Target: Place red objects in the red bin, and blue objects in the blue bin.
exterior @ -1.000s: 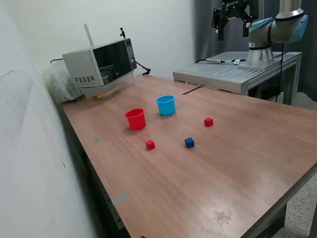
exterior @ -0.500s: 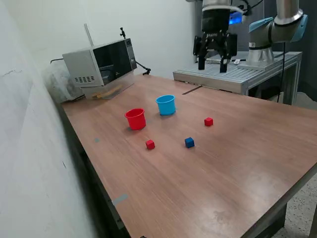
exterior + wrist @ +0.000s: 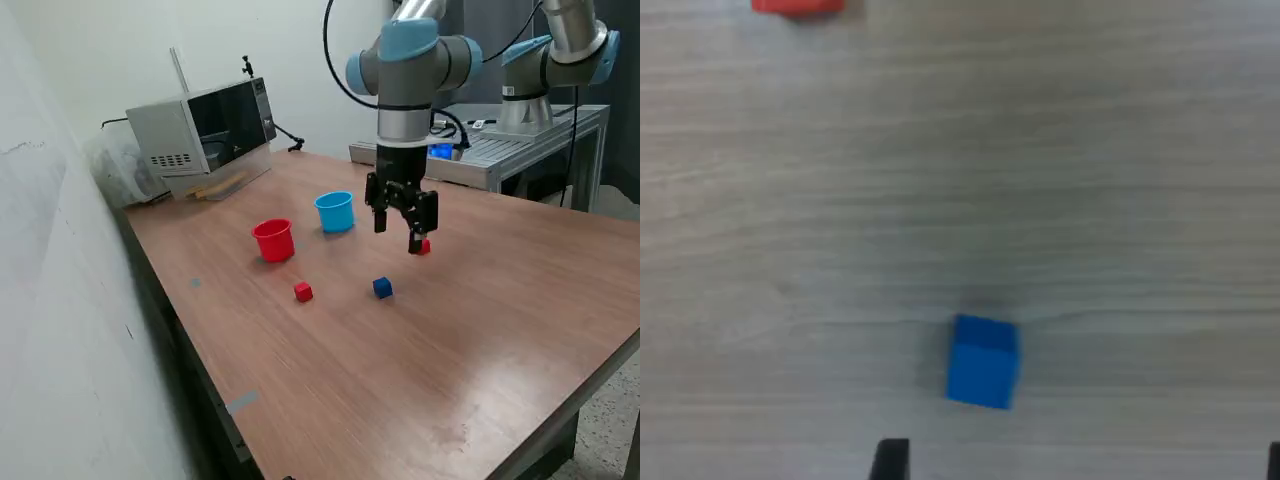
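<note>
The arm hung over the middle of the wooden surface (image 3: 520, 300), its pincer (image 3: 398, 232) pointing straight down with the two fingers spread apart and nothing between them. It hovered above the surface, clear of the wood, with a blue cube (image 3: 382, 288) lying on the surface just below and in front of it. In the wrist view that same blue cube (image 3: 982, 361) sat alone on the grain, near the dark tips of the fingers (image 3: 890, 460) that peeked in at the picture's edge, not touching either one. One red cube (image 3: 425, 246) rested on the surface, well below and behind the pincer's finger on the exterior view's right, partly hidden behind it; they did not touch. The other red cube (image 3: 303, 291) lay further toward the exterior view's left, well apart from the blue one, in front of the red cup (image 3: 273, 240). A sliver of red (image 3: 796, 6) showed at the edge of the wrist view too, cut off by the frame. The red cup stood upright, and the light-blue cup (image 3: 335, 211) stood upright near it on the exterior view's right, the two cups apart. Behind them, at the far corner, a microwave (image 3: 202, 127) sat against the wall. Only one blue cube was in sight.
</note>
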Robot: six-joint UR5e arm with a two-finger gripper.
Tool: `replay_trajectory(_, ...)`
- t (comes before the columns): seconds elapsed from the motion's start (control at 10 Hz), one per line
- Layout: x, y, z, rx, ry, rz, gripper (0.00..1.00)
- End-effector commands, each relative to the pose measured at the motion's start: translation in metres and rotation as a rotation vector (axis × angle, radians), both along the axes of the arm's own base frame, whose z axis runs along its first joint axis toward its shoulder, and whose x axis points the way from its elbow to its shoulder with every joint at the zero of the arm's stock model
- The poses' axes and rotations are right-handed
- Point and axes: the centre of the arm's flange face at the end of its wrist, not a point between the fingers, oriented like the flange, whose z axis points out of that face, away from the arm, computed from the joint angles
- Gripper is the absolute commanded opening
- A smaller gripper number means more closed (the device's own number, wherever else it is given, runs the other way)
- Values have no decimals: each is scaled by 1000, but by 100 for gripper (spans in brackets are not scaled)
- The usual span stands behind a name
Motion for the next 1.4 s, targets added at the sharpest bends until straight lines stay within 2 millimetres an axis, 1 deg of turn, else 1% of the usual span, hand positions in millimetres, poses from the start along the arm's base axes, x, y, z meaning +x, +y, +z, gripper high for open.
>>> replay_trajectory(0.0,-23,38,-31,6,-14,-54,100)
replay_trajectory(0.1,-25,43,-35,6,-17,-61,100)
replay_trajectory(0.3,-26,43,-57,9,-38,-62,100)
replay_trajectory(0.4,-23,42,-62,10,-46,-61,100)
replay_trajectory(0.6,-18,30,-65,9,-54,-44,100)
replay_trajectory(0.7,-17,29,-65,9,-52,-42,100)
replay_trajectory(0.8,-16,24,-65,9,-52,-34,100)
replay_trajectory(1.0,-16,23,-64,7,-51,-34,100)
replay_trajectory(1.1,-16,23,-64,7,-51,-34,0)
replay_trajectory(1.3,-17,24,-63,5,-45,-35,0)
